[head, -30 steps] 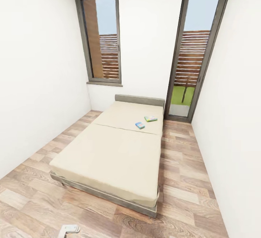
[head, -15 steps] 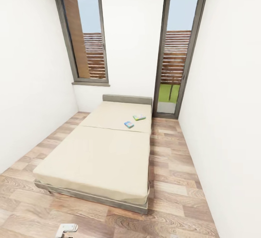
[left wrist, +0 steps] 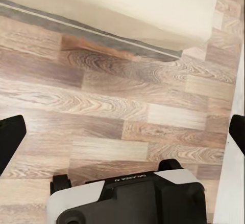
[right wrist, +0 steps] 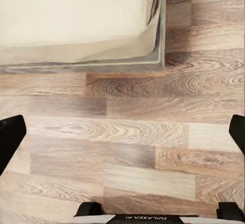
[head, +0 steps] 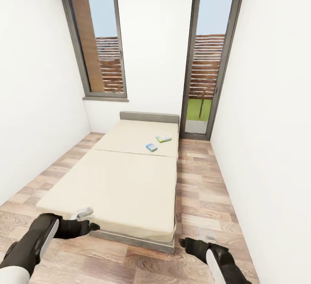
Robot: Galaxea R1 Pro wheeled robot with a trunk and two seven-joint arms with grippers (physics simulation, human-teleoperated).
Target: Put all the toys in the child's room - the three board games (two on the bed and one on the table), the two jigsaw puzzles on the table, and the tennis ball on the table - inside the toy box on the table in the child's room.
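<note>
Starting on your left, the left gripper [head: 88, 227] hangs low over the wood-plank floor [head: 203, 197] just short of the bed's near left corner. Through the left wrist camera its two black fingertips [left wrist: 10, 141] sit far out at either edge with nothing but floorboards between them, so those jaws are wide apart and empty.

Next over is the bed [head: 125, 180], stretching away from you toward the far wall, beige mattress in two sections with the grey headboard [head: 149, 117] at the back. Behind it on the left is a tall grey-framed window [head: 96, 42].

Two of the board games lie on the far mattress section, toward its right side: the blue board game [head: 151, 147] right by the seam, and the green-edged board game [head: 163, 138] just beyond it, closer to the headboard. They're near each other but not touching.

A full-height glass door [head: 209, 55] stands right of the headboard.

On your right, the right gripper [head: 183, 243] hovers over bare floor off the bed's near right corner. Its fingertips [right wrist: 11, 137] are also spread to the edges in the wrist camera, jaws apart, holding nothing.
</note>
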